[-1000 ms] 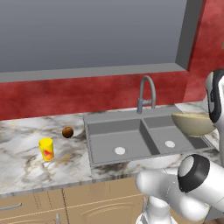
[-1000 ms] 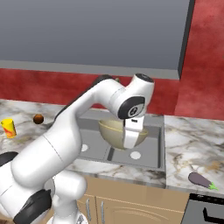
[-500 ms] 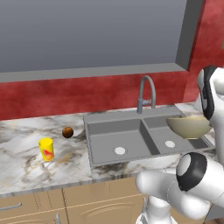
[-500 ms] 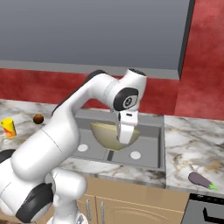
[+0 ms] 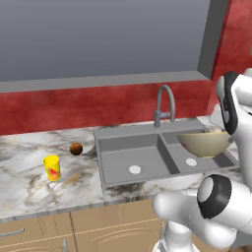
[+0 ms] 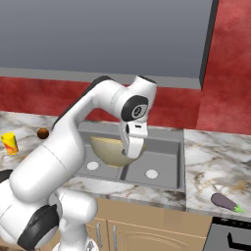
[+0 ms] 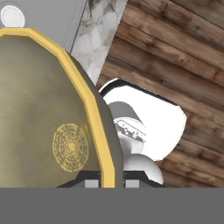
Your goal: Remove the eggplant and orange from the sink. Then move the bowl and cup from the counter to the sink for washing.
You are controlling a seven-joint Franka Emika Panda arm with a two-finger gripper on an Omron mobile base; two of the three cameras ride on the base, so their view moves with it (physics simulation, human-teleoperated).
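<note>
Tool [image 7: 107, 178] pinching bowl [image 5: 204, 143] rim above sink [image 5: 118, 134], marble counter [image 5: 29, 172], red wall [image 5: 74, 106]

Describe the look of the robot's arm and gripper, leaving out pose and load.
The arm is glossy white, built of thick rounded segments, with dark grey-black round caps at its joints. The gripper is a white tapering block under a dark-faced wrist; its two small finger tips are dark. No cables are visible.
</note>
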